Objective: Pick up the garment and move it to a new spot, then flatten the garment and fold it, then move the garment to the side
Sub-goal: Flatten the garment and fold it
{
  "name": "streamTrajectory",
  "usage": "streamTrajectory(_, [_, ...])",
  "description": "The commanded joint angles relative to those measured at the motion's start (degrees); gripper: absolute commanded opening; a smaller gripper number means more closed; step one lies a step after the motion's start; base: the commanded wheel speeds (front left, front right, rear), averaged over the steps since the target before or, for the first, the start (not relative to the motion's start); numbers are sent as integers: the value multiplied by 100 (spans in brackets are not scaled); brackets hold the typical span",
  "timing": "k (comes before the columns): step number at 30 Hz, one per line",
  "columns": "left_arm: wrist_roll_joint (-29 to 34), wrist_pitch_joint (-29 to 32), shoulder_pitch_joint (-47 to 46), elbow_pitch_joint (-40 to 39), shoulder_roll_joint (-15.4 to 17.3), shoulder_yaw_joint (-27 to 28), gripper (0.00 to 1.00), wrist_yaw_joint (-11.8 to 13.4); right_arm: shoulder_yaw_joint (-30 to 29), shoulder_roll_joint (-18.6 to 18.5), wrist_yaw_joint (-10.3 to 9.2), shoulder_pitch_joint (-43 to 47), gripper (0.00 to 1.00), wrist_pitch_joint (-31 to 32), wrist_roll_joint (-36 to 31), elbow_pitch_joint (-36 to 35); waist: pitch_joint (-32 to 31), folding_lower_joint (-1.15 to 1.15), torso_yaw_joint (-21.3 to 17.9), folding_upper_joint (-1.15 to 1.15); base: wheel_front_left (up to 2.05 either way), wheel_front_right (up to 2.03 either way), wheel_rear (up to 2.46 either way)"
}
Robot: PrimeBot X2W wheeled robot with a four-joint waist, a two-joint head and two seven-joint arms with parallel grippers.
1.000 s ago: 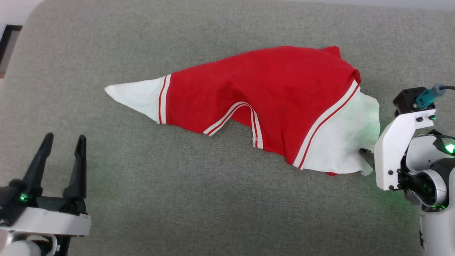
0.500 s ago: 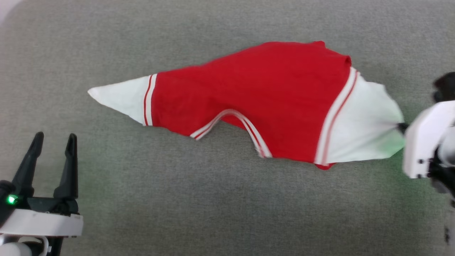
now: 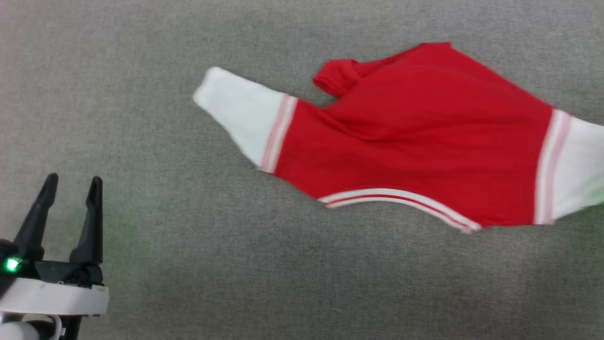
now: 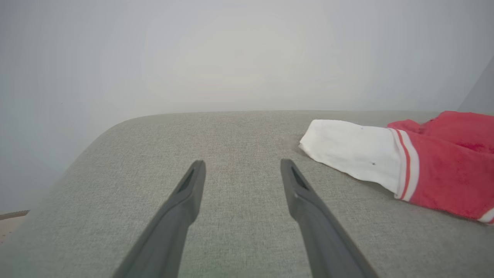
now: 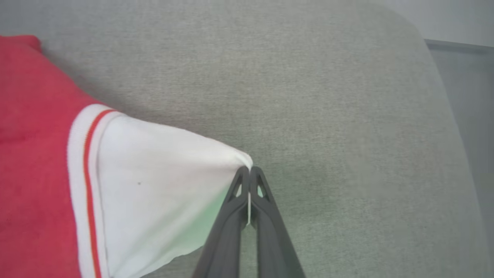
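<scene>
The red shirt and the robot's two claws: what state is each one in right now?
red T-shirt: unfolded, wrinkled, stretched sideways over the grey cushion, one white sleeve pinched at its tip.
left gripper: open, empty, apart from the shirt.
right gripper: shut on that sleeve's tip.
</scene>
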Motion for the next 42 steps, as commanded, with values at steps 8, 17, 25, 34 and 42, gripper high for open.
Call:
streamTrajectory(8, [-50,2,-64,50,54,-27,100,1,-587,-104,-10,385,0,-383,-556,172,119,0,94,0,0,0,0])
streamTrajectory(17, [-60,2,-88,131,210,-200,100,1,-614,-18,-10,445,79,-1349,-691,462,40,0,-83,0,0,0,0])
streamTrajectory(25, [-12,2,23,115,408,-196,100,1,-410,-124,-10,1041,100,-2464,-380,229,-244,0,-369,0,0,0,0])
streamTrajectory(34, [-157,2,-189,-308,1344,-637,100,1,1030,-196,-10,2011,100,-3623,-173,-624,-385,0,-666,0,0,0,0])
streamTrajectory(42, [-701,128,-1309,-722,3581,-3145,100,2,2239,349,-10,2137,100,-4739,-566,-470,-546,0,-992,0,0,0,0])
